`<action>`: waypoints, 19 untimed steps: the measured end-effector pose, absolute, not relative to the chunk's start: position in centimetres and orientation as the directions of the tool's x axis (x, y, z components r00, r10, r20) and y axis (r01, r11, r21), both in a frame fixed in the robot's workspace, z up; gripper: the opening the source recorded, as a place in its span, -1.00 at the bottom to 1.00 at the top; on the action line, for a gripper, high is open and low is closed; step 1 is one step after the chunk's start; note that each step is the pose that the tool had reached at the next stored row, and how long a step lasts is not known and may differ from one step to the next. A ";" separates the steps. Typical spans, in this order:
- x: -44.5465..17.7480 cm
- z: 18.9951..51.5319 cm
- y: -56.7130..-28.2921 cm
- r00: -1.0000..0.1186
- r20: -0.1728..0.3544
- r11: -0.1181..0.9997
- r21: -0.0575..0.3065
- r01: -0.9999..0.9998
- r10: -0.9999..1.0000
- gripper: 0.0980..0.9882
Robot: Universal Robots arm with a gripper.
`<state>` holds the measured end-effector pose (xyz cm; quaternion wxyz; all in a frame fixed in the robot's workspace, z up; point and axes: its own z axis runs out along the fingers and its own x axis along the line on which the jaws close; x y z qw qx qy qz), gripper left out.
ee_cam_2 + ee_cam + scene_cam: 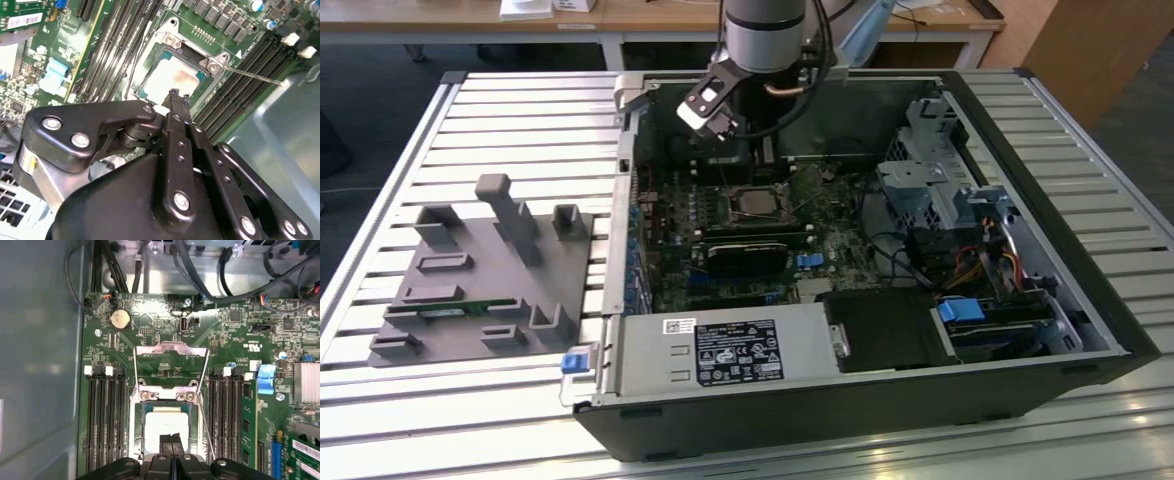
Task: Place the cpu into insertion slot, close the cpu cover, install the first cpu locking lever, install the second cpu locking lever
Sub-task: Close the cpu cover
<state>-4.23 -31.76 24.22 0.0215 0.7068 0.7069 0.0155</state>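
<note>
A slatted metal table [520, 110] carries an open black case [854, 410], and beside it, on the exterior view's left, stands a grey fixture [454, 300] of pegs and pockets. The arm [771, 35] comes down into the case at its far end, over the green board [150, 325], which lies flat on the case floor. A grey power supply [720, 350] sits at the near end. On the board, black memory slots [102, 415] run along both sides of the slot [143, 432]. The cover [171, 346] is swung open off the slot; through its window the board shows. The cpu [162, 420] lies flat inside the slot, silver top up, with the dark frame around it. A thin wire lever [252, 75] stands free, slanting away from one corner of the slot. In both wrist views the gripper [172, 437] hangs over the cpu, near its edge, its two black fingers pressed together with nothing between them; whether the tips touch the cpu cannot be told.
</note>
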 end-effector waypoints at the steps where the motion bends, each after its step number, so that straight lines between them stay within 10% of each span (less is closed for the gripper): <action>1: -4.2 24.5 -31.8 0.000 -0.008 0.000 0.052 0.999 1.000 -0.98; 19: -2.9 26.6 -31.8 0.000 -0.008 0.000 0.052 0.999 1.000 -0.98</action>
